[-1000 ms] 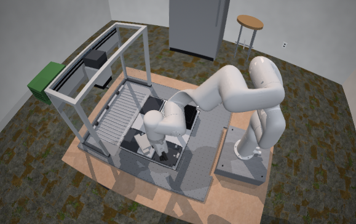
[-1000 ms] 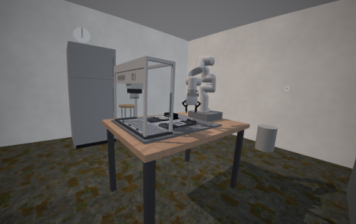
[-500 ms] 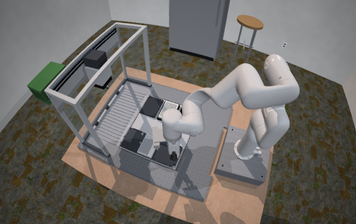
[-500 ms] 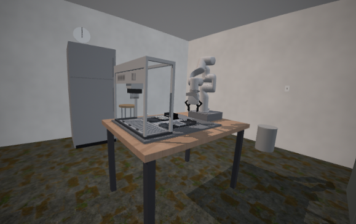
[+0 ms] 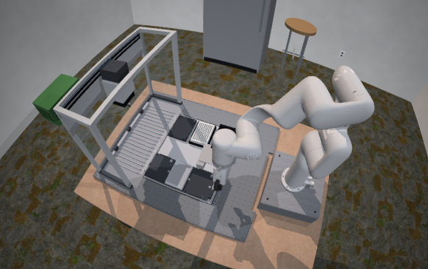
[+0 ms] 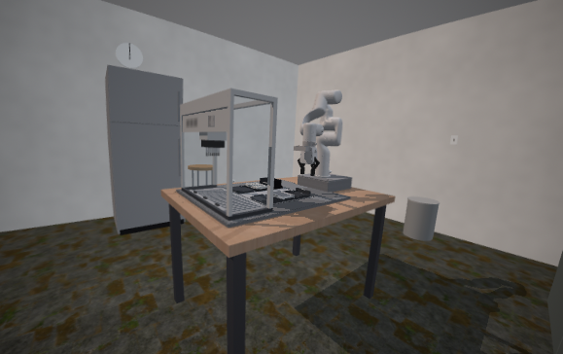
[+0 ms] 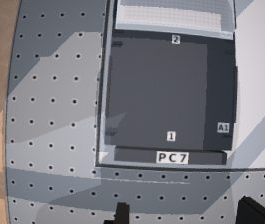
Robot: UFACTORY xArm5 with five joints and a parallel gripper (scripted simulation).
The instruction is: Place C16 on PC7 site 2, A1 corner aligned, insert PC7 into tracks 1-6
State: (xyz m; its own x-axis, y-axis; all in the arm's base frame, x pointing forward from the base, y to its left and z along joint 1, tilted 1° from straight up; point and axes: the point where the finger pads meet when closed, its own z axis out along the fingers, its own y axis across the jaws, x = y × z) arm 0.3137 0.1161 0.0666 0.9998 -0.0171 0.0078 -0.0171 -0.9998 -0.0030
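Observation:
Carrier PC7 [image 5: 200, 182] [image 7: 155, 90] lies on the apron, its far end near the rails [image 5: 141, 134]. Its site 1 and site 3 are empty. C16 [image 5: 179, 176] [image 7: 173, 19], a pale plate, sits on site 2; its labels are not readable and full seating cannot be told. C15 [image 5: 202, 132] [image 6: 256, 186] is in its nest; nest S3 [image 5: 182, 128] is empty. C51 [image 6: 270, 182], a black block, is at S1, mostly hidden by the arm in the top view. My gripper [image 5: 217, 185] [image 6: 307, 173] [image 7: 184, 222] is open and empty, above and just beyond the PC7 handle [image 7: 173, 157].
The instrument's gantry frame [image 5: 177, 70] stands over the rails, with a dark head [image 5: 114, 71] hanging in it. A perforated deck [image 5: 196, 218] [image 7: 58, 120] surrounds the apron. The arm's base plinth [image 5: 289, 207] stands at the right. No lit lamp can be made out.

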